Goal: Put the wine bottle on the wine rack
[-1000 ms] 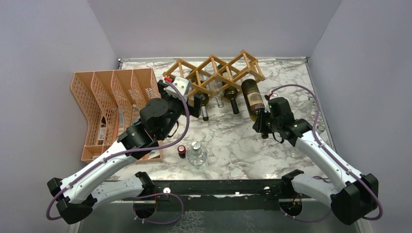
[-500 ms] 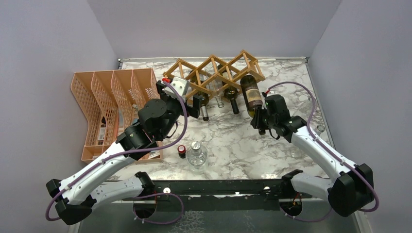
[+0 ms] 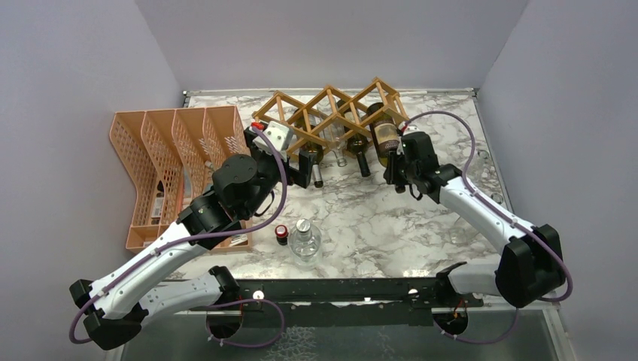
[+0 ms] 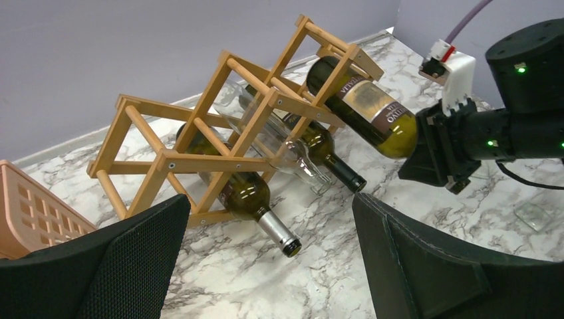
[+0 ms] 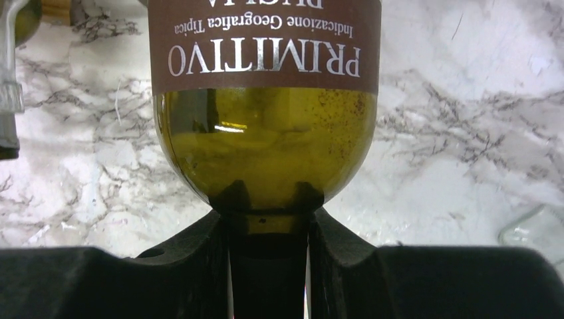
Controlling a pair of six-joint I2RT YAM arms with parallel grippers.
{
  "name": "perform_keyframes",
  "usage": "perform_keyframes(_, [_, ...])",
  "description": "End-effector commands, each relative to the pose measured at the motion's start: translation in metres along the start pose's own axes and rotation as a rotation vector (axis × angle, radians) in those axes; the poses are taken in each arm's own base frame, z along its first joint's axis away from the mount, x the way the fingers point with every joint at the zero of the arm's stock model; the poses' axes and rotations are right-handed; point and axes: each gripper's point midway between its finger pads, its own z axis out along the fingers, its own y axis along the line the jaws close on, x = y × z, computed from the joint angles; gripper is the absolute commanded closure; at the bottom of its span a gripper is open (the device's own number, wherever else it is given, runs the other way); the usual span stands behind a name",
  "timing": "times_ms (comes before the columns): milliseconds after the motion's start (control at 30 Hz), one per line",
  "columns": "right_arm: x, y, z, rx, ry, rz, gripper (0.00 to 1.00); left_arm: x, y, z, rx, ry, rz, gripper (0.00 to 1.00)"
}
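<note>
The right tool (image 5: pixel 269 262) is clamped on the neck of the wine bottle (image 5: pixel 266 143). The bottle's long axis runs straight away from the tool toward the far edge of the surface (image 3: pixel 376 218), base first. That base sits between the slats of the right-end cell of the wine rack (image 3: pixel 331 113), while the shoulder is outside. The left tool (image 3: pixel 299 167), spread wide and holding nothing, hovers at the rack's left half. The remaining push inward looks like the right arm's job.

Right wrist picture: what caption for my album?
Right gripper holds a green Primitivo wine bottle by its neck above the marble table.
</note>
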Motion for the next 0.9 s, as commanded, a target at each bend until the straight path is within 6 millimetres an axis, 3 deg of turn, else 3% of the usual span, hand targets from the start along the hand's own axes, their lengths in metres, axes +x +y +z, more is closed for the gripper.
perform_keyframes(0, [-0.066,0.008,0.005,-0.005,-0.192,-0.050,0.99,-0.011,-0.008,-0.005,0.049,-0.022,-0.034,0.01])
perform_keyframes(200, [-0.083,0.013,0.021,-0.008,-0.197,-0.106,0.98,-0.009,-0.013,-0.005,0.076,-0.013,-0.036,0.01])
perform_keyframes(333, [-0.089,0.015,0.030,0.000,-0.164,-0.137,0.91,-0.008,-0.013,-0.005,0.077,-0.012,-0.039,0.01])
perform_keyframes(600, [-0.093,0.016,0.039,0.016,-0.100,-0.151,0.88,-0.007,-0.013,-0.005,0.078,-0.011,-0.039,0.01])
perform_keyframes(867, [-0.111,0.017,0.047,0.022,-0.103,-0.217,0.82,-0.008,-0.012,-0.007,0.078,-0.013,-0.041,0.01])
